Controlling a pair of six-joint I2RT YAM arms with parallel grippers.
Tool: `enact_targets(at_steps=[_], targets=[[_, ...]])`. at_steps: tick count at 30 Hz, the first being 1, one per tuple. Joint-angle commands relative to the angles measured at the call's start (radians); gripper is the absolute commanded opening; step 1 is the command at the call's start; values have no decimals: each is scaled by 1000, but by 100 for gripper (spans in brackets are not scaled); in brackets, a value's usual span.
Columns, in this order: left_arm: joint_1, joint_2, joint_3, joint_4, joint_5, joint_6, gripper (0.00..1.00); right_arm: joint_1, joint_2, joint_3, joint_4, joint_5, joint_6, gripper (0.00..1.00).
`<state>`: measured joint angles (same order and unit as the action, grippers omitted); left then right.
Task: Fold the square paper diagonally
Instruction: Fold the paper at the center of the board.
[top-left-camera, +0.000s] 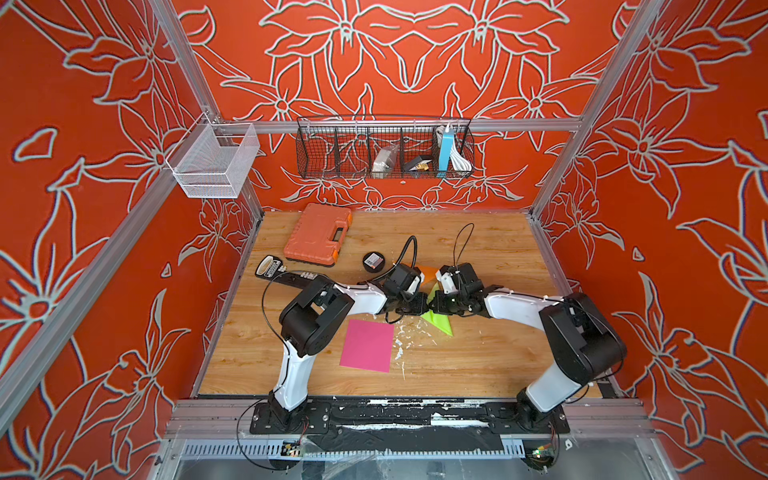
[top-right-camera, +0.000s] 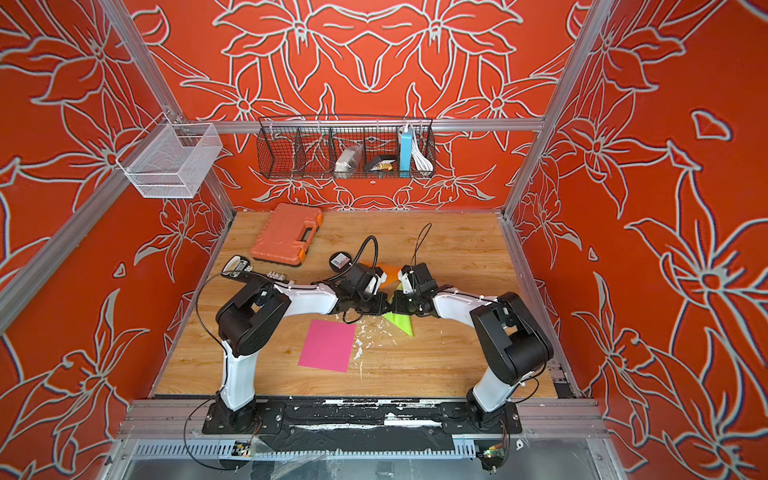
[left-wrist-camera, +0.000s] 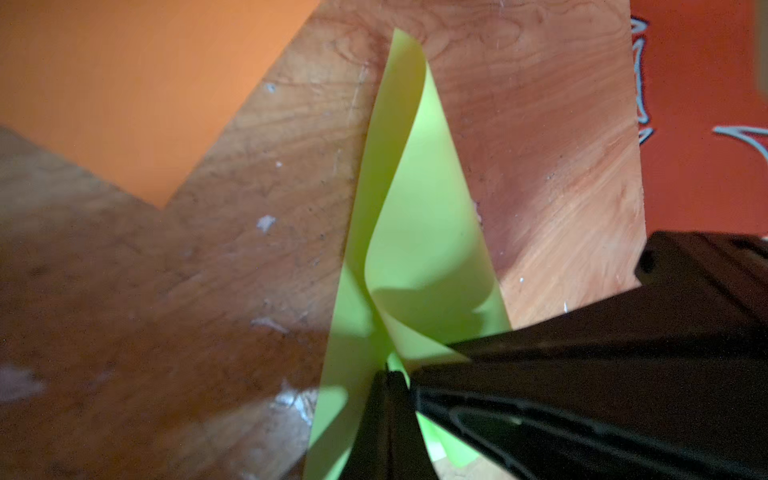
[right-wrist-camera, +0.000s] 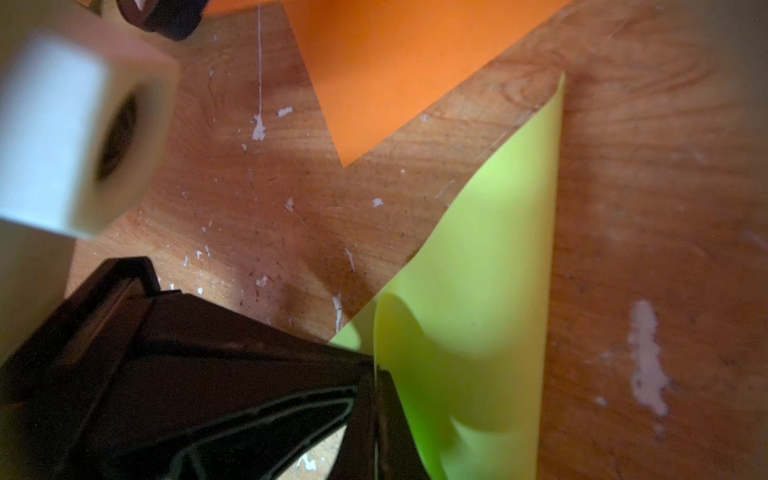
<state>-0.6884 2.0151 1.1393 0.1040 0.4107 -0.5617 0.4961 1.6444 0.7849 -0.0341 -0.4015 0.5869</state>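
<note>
A lime-green square paper (top-left-camera: 439, 323) (top-right-camera: 401, 323) is at the middle of the wooden table, one part lying flat and one part lifted and curled over. My left gripper (top-left-camera: 424, 306) (top-right-camera: 388, 306) and right gripper (top-left-camera: 431, 306) (top-right-camera: 395, 306) meet tip to tip above it. The left wrist view shows the left gripper (left-wrist-camera: 390, 374) shut on a raised edge of the green paper (left-wrist-camera: 424, 232), with the right gripper's black body close beside it. Seen from the right wrist, the right gripper (right-wrist-camera: 376, 374) is shut on the sheet's thin edge, and the green paper (right-wrist-camera: 490, 270) bows away from it.
A pink sheet (top-left-camera: 368, 345) lies flat near the left arm. An orange sheet (top-left-camera: 428, 272) lies just behind the grippers. An orange tool case (top-left-camera: 318, 232), a black round tin (top-left-camera: 374, 262) and a black power strip (top-left-camera: 286, 276) are at the back left. White flecks dot the table.
</note>
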Motion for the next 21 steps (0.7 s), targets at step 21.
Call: enact_targets(at_steps=[21], targets=[[-2, -33, -5, -76, -60, 35, 0, 10, 51, 19, 12, 29, 44, 7]])
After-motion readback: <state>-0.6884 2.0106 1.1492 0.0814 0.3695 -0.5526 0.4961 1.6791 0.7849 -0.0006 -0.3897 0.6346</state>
